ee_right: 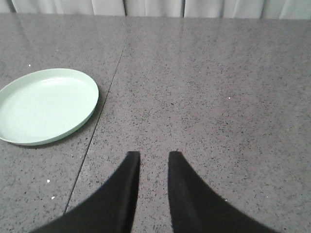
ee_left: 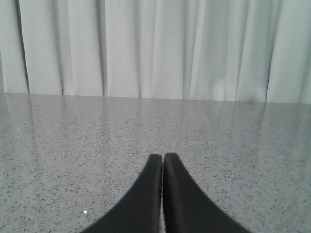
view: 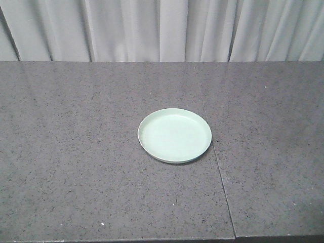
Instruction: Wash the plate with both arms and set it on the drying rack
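The mint-green plate (view: 174,135) lies flat in the middle of the tabletop (view: 76,152), just beside a seam (view: 218,169), within reach of both arms. The left fingers (ee_left: 148,184) are pressed together and empty. The right fingers (ee_right: 125,179) stand slightly parted, with the plate off to their left.

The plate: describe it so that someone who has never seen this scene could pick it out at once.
A dark speckled stone counter runs before a pale curtain. Near its middle, just left of a thin seam, the plate lies flat. It is round, mint green, low-rimmed: the one light shape on the dark stone.
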